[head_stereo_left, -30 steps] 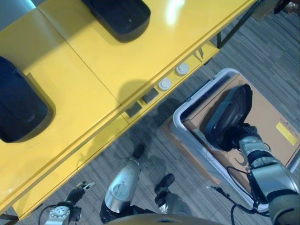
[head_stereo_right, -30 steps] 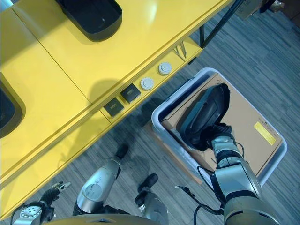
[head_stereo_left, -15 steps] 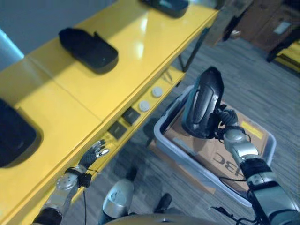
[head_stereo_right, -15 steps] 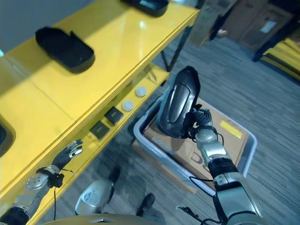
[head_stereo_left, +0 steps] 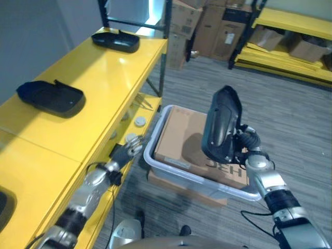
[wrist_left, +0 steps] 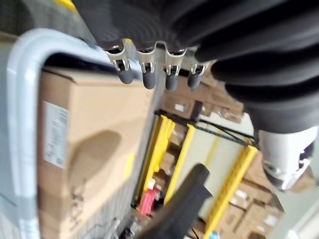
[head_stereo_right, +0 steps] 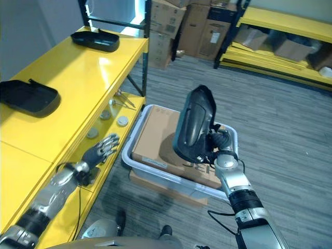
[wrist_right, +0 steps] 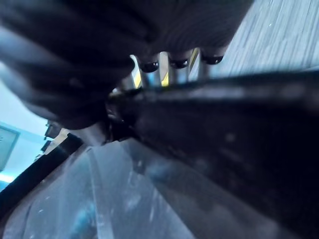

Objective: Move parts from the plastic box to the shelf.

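Black part (head_stereo_left: 222,124) is up in the air over the plastic box (head_stereo_left: 155,163), w/ the right hand (head_stereo_left: 241,142) curled round its lower end. Two more black parts (head_stereo_left: 51,97) already lie on the yellow shelf (head_stereo_left: 104,78) top (far edge), so this one's not placed yet. Left hand (head_stereo_right: 102,147) is spread open, empty, by the shelf's front edge.

Black part (head_stereo_left: 222,124) covers most of the right hand (head_stereo_right: 217,141); finger contact hidden, right wrist view too blurred to resolve. Part also blocks part of the cardboard box (head_stereo_left: 179,136) and far rim of the plastic box (head_stereo_right: 136,165). Third tray (head_stereo_left: 2,205) cut off at frame edge. Small round items (head_stereo_right: 122,121) on the lower shelf, possibly caps, too small to tell.
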Robot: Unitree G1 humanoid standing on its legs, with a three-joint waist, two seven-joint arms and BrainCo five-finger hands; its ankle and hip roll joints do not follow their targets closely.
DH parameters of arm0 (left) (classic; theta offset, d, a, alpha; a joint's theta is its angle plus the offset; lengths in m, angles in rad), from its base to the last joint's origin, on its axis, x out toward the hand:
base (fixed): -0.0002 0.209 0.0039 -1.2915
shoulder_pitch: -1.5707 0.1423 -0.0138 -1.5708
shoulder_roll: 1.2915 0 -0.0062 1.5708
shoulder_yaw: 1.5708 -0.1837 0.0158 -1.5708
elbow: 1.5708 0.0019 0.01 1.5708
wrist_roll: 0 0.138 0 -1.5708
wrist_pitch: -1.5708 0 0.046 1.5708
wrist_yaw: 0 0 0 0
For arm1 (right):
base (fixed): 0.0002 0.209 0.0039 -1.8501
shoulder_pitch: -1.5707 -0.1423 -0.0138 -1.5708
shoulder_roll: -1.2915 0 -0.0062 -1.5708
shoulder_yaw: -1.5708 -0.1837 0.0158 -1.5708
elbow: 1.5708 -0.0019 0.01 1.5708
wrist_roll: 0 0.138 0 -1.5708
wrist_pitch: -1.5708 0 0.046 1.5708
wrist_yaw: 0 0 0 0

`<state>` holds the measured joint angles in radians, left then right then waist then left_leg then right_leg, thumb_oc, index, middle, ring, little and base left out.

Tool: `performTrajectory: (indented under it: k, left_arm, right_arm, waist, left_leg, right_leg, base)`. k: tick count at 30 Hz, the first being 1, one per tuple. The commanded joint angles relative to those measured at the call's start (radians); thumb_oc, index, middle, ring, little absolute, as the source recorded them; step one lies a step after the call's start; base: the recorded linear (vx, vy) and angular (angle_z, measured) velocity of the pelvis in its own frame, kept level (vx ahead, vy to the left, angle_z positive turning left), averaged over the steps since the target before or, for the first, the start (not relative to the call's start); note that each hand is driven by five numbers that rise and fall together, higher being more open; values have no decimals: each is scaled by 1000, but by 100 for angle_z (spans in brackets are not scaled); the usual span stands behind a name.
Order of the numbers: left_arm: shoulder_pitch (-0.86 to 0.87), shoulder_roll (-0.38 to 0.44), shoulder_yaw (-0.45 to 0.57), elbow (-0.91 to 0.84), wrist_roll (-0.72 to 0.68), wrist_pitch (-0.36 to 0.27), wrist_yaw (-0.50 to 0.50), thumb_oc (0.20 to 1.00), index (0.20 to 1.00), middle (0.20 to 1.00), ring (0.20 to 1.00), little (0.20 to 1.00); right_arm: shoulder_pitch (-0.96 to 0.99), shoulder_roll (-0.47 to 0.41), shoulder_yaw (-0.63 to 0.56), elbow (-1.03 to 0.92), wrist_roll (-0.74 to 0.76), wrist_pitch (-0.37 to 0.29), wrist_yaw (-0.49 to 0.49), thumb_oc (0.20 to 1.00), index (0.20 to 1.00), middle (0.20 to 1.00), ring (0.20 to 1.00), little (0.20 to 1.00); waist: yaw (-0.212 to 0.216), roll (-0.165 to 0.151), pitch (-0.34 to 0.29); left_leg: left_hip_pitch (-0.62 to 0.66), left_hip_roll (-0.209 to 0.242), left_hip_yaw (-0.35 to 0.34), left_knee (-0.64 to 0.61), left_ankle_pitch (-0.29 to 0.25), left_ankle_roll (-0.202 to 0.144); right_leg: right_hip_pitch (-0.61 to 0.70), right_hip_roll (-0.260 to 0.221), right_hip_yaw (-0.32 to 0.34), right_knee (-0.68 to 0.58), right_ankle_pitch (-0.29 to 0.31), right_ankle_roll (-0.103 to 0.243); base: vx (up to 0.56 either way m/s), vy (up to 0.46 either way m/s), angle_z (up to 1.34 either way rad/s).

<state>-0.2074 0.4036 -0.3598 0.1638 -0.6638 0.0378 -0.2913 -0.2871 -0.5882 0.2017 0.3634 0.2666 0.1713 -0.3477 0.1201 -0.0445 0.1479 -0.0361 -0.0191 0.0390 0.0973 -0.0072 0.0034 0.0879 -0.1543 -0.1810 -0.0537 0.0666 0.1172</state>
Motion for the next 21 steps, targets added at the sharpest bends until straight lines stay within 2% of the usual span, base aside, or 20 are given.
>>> performTrajectory:
  k: [1, 9, 16, 19, 21]
  left_arm:
    - [-49, -28, -64, 14, -56, 24, 62, 1000, 1000, 1000, 1000, 1000]
    - [-240, -116, -124, 47, -123, 125, 176, 1000, 1000, 1000, 1000, 1000]
    - [-303, -148, -180, 92, -59, 215, 206, 1000, 1000, 1000, 1000, 1000]
    - [-322, -155, -203, 124, -29, 281, 289, 1000, 1000, 1000, 1000, 1000]
    - [-323, -157, -204, 145, -37, 291, 327, 1000, 1000, 1000, 1000, 1000]
  right_arm:
    - [-129, -14, 24, -3, -48, -34, 21, 200, 200, 200, 200, 200]
    - [-242, 46, 134, 30, -63, 15, 83, 200, 200, 200, 200, 200]
    - [-286, 84, 193, 55, -68, 23, 106, 200, 200, 200, 200, 200]
    - [-307, 97, 219, 64, -78, 30, 112, 200, 200, 200, 200, 200]
    - [-312, 98, 225, 61, -74, 39, 114, 200, 200, 200, 200, 200]
  waist:
    - [33, 9, -54]
    - [-7, 16, -83]
    - [-25, 21, -93]
    - [-30, 24, -97]
    - [-30, 25, -97]
  left_leg:
    - [55, 56, 20, -69, -16, -24]
    - [80, 68, 69, -76, -15, -35]
    - [86, 71, 84, -73, -18, -36]
    - [92, 70, 87, -75, -19, -36]
    - [93, 69, 86, -74, -19, -37]
  right_leg:
    - [-27, -29, -40, 29, 6, 58]
    - [-25, -36, -33, 15, 17, 68]
    - [-26, -37, -29, 17, 16, 71]
    - [-25, -39, -28, 17, 17, 74]
    - [-24, -40, -28, 18, 17, 75]
  base:
    - [3, 5, -18]
    - [17, 22, -17]
    - [14, 11, -9]
    - [25, 11, -1]
    - [35, 13, -1]
